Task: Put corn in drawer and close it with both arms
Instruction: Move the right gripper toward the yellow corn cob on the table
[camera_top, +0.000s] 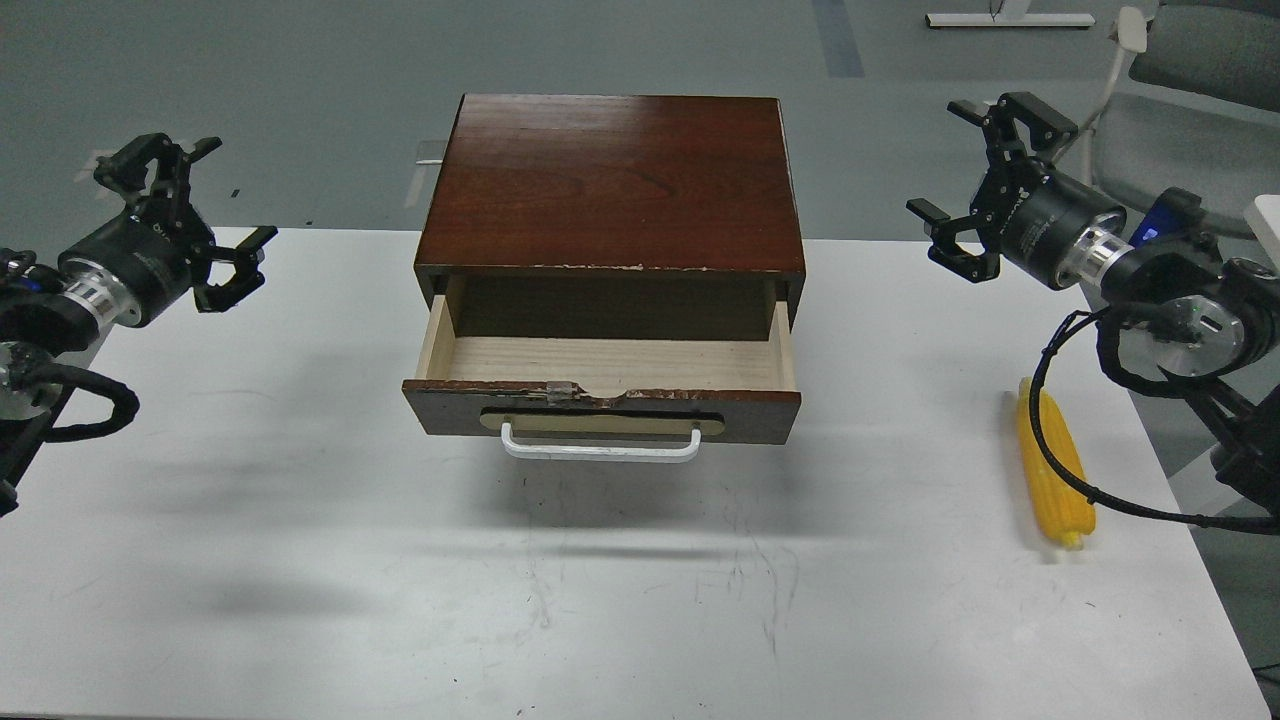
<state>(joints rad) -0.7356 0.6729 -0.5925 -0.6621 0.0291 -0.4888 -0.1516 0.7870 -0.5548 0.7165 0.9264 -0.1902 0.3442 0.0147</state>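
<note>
The corn (1055, 470) lies flat on the white table (300, 560), well to the right of the cabinet (610, 185), its pointed tip aimed away toward the table's far edge and its blunt end nearer the front. It sits below and nearer the front than the right gripper (975, 180), well apart from it, with nothing gripping it. A black cable (1060, 430) from the right arm loops across the cob in this view; whether it touches the cob cannot be told.

The right gripper hangs in the air to the right of the cabinet, level with the cabinet's top. Its two fingers are spread wide apart and there is nothing between them.

Over on the other side, the left gripper (190, 220) hovers to the left of the cabinet, above the table's far left corner. Its fingers are also spread wide, holding nothing and touching nothing.

The drawer (600, 385) stands pulled out from the front of the cabinet, pale wood showing inside and no item in it. Its white handle (600, 447) faces the front of the table, and the drawer's top front edge is chipped near the middle. Both grippers are well clear of the drawer and the handle.
</note>
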